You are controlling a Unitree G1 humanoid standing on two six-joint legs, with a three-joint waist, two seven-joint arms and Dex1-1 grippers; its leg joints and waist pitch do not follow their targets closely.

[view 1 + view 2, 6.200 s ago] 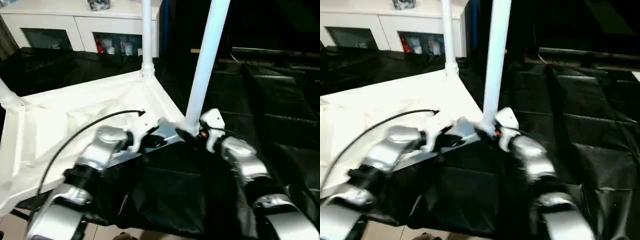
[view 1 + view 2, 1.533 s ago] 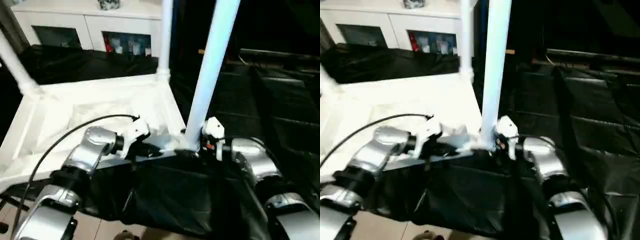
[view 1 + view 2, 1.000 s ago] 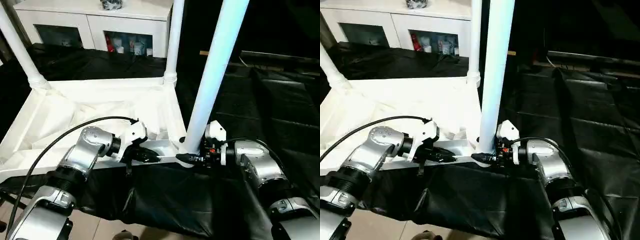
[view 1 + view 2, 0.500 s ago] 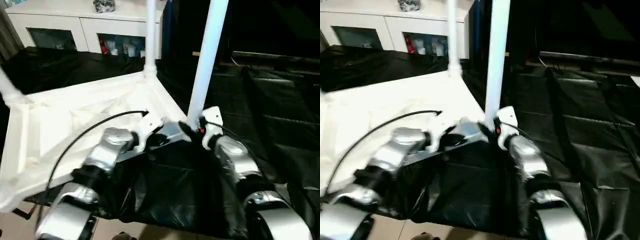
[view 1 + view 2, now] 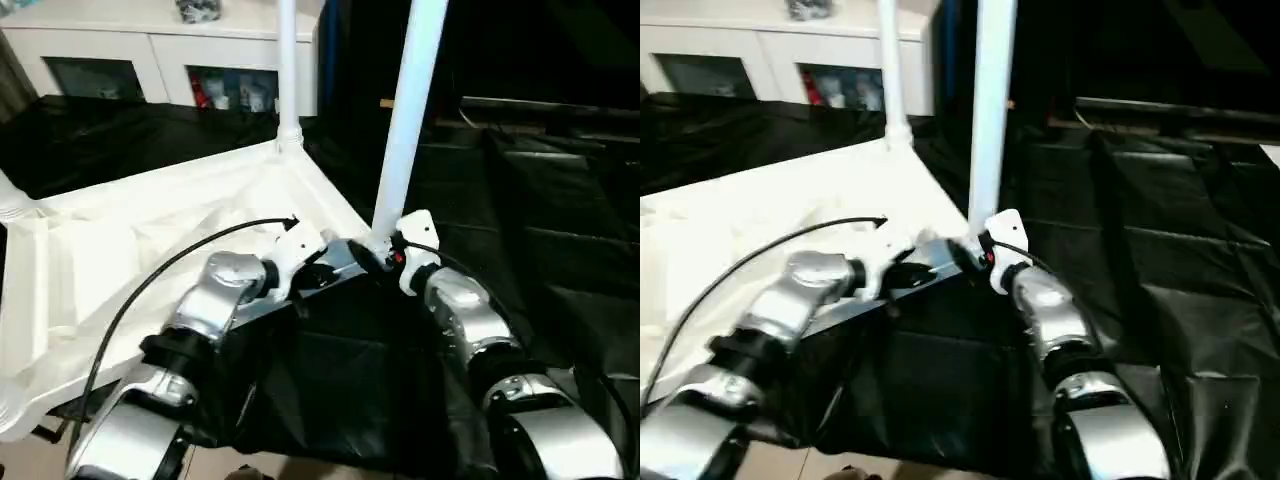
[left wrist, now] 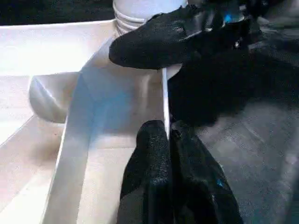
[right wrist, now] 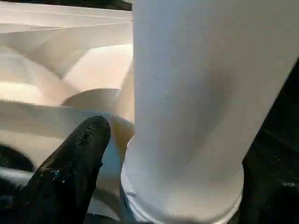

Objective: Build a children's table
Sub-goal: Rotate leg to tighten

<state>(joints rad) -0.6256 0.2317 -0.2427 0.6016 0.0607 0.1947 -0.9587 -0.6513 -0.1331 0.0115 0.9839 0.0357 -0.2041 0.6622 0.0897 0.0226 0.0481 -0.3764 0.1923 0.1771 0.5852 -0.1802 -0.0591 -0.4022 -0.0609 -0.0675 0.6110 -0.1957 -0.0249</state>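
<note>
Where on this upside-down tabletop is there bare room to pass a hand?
The tabletop has free ribbed underside between the far leg and the left corner. Crowded at the near corner: left gripper pinches the rim, right gripper sits at the near leg.

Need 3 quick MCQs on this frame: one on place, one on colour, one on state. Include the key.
1. Where is the nearest leg?
A. Upright in the near corner socket of the tabletop
B. Lying flat
C. Leaning on the cabinet

2. What colour is the cloth under the tabletop?
A. White
B. Black
C. Blue

3. What is the left gripper doing?
A. Wide open in the air
B. Shut on a leg
C. Shut on the tabletop's thin rim

Key:
1 A: the head views show the leg rising straight up from the corner.
2 B: dark sheeting spreads out around the white top.
3 C: the left wrist view shows both fingers pinched on the rim's edge.
</note>
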